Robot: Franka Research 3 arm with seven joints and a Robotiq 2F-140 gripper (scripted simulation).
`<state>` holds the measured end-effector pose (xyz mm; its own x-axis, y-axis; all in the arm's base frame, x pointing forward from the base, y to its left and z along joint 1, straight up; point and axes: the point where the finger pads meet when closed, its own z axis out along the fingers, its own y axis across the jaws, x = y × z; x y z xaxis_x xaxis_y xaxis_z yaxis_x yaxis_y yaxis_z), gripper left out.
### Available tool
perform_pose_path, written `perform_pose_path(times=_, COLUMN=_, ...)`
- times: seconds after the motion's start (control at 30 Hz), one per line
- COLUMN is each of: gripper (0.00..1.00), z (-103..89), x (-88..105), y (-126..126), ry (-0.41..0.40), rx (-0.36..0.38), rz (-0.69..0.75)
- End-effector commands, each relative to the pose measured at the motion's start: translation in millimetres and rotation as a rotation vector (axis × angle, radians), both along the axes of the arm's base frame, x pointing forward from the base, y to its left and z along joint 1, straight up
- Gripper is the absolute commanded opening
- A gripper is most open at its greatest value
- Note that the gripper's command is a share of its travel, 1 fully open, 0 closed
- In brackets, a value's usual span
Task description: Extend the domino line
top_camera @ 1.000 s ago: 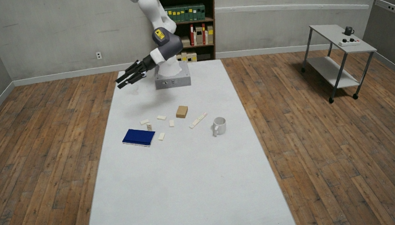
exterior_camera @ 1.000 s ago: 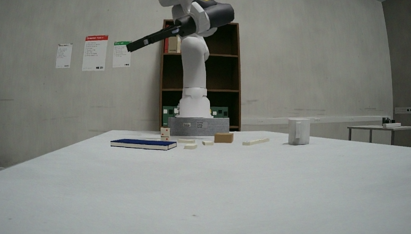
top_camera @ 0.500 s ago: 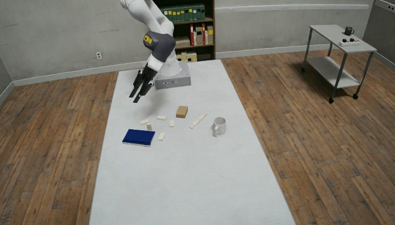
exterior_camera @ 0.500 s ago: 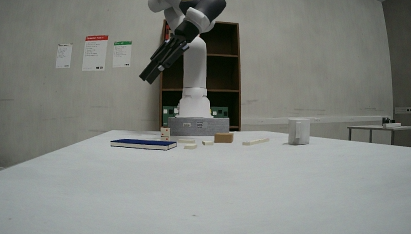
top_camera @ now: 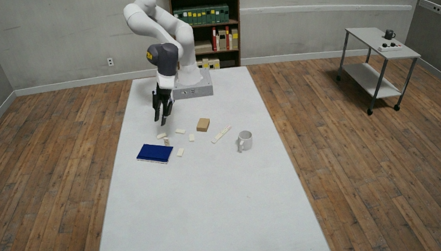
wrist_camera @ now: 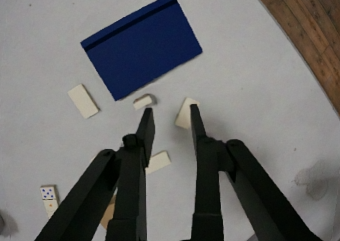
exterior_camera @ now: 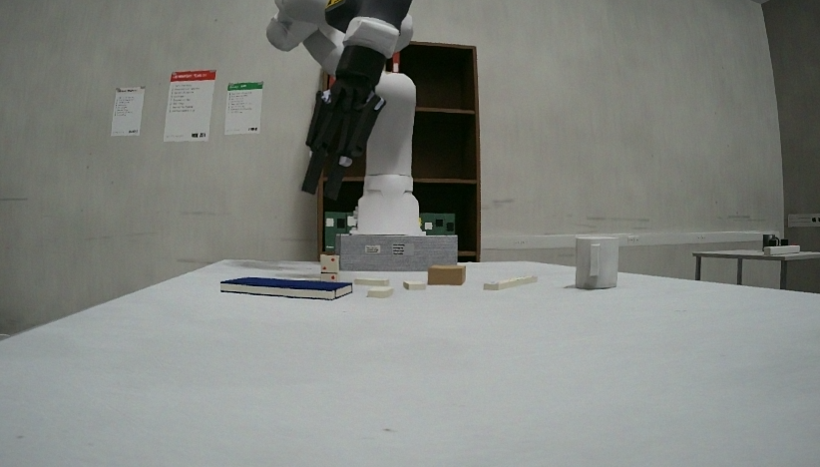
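My gripper [top_camera: 159, 122] [exterior_camera: 317, 192] [wrist_camera: 172, 117] is partly open and empty, above the table near the dominoes. One domino [top_camera: 166, 141] [exterior_camera: 329, 263] [wrist_camera: 143, 101] stands upright beside the blue book; the exterior view shows red pips on it. Face-down dominoes lie around: one [top_camera: 161, 135] [wrist_camera: 183, 116] near the upright one, one [top_camera: 180, 131] [exterior_camera: 371, 280] [wrist_camera: 158, 162] behind, one [top_camera: 191, 137] [exterior_camera: 414, 284] mostly hidden by a finger in the wrist view, and one [top_camera: 180, 152] [exterior_camera: 379, 291] [wrist_camera: 83, 101] right of the book. The line [top_camera: 221, 134] [exterior_camera: 511, 282] shows blue pips at its near end [wrist_camera: 48, 193].
The blue book [top_camera: 155, 153] [exterior_camera: 283, 285] [wrist_camera: 145, 47] lies left of the dominoes. A brown box [top_camera: 203, 124] [exterior_camera: 446, 274] [wrist_camera: 108, 216] lies between them and the line. A white mug [top_camera: 245, 140] [exterior_camera: 596, 262] stands right of the line.
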<state>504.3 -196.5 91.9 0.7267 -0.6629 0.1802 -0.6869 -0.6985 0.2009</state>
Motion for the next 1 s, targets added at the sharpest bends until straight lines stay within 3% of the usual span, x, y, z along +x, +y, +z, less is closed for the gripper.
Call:
perform_pose_path(times=0.0, gripper=0.33, z=-8.3, x=2.8, y=4, ry=0.123, rx=0.088, rz=0.235)
perform_pose_path(times=0.43, gripper=0.33, z=-18.8, x=26.0, y=10, ry=0.182, rx=0.237, rz=0.486)
perform_pose_path(times=0.73, gripper=0.33, z=-20.6, x=36.6, y=11, ry=0.210, rx=0.279, rz=0.642)
perform_pose_path(times=0.97, gripper=0.33, z=-21.0, x=42.7, y=11, ry=0.256, rx=0.306, rz=0.846)
